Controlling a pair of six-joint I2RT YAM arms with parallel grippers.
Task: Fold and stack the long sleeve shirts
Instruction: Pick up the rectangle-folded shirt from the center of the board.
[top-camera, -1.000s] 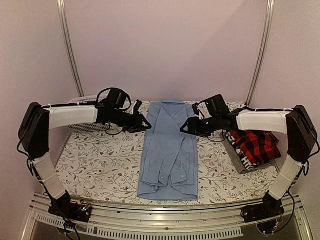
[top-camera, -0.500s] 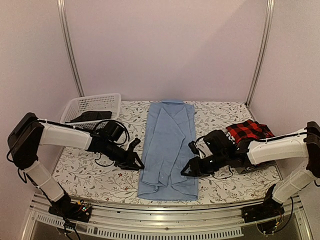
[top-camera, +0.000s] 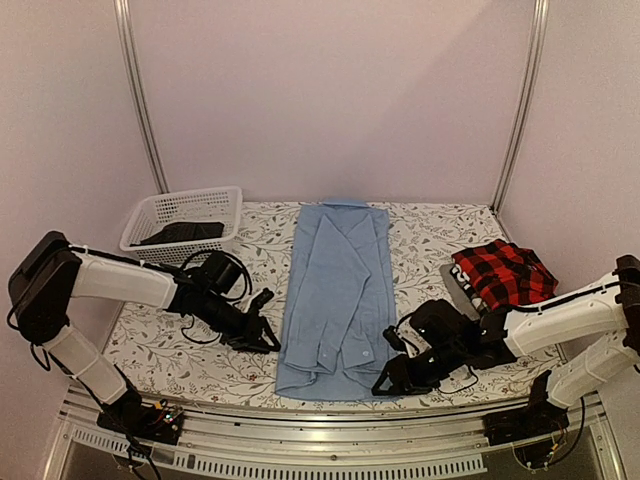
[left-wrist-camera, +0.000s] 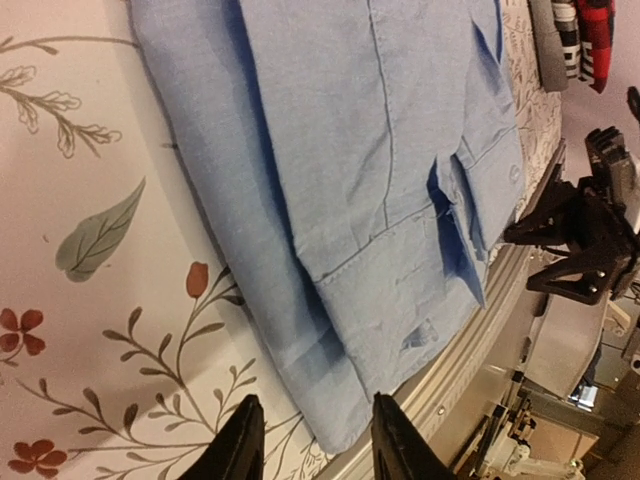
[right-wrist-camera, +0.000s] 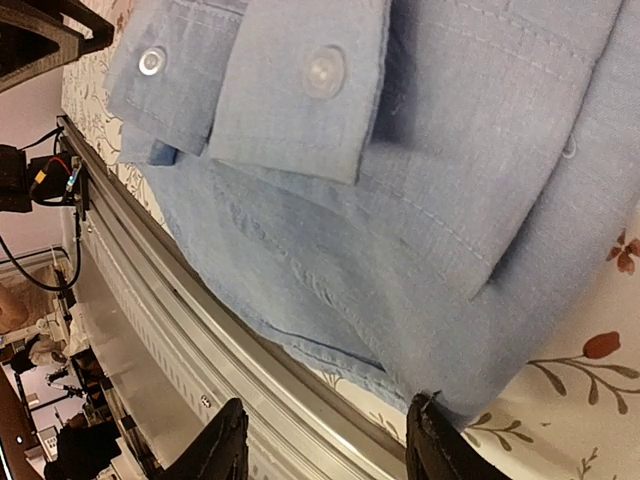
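The light blue shirt lay flat down the middle of the floral table, folded into a long narrow strip, collar at the far end and hem right at the near edge, with two buttoned cuffs tucked on top near the bottom. Down low on its left side, the left gripper sat just beside the hem corner, and the wrist view showed its fingers parted, the corner of the cloth lying in the gap ahead of them, nothing clamped. Over on the other side, the right gripper was down at the shirt's near right corner, and its fingers also stood apart, straddling the hem where it met the metal rail, with no pinch on the fabric that could be seen. Off to the right, the red-and-black plaid shirt rested folded on top of a grey one, well clear of the blue. At the far left stood the white basket with a dark garment inside.
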